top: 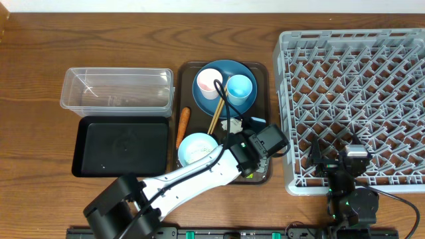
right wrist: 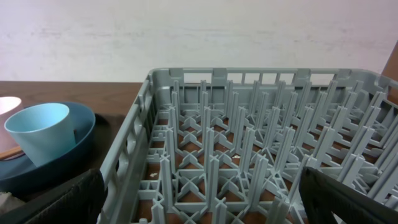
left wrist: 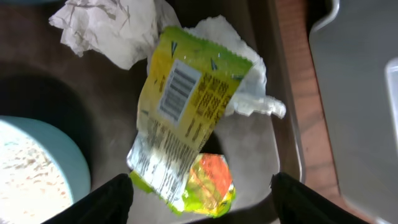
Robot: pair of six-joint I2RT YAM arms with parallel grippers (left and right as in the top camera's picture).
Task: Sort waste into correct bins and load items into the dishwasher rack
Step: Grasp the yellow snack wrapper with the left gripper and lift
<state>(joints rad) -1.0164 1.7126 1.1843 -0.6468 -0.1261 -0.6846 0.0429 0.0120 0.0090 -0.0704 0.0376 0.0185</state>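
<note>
Snack wrapper (left wrist: 186, 118) — crinkled, yellow-green, barcode up — lying mid-frame in the left wrist view on the dark brown tray (left wrist: 255, 146), partly over a crumpled white tissue (left wrist: 106, 28). Left claw (left wrist: 200, 186) spread wide, a finger at each side of the wrapper's lower end. Light blue bowl (left wrist: 31, 168) at lower left. Right claw (right wrist: 200, 180) spread wide too — at the grey rack (right wrist: 249, 155), near edge.
</note>
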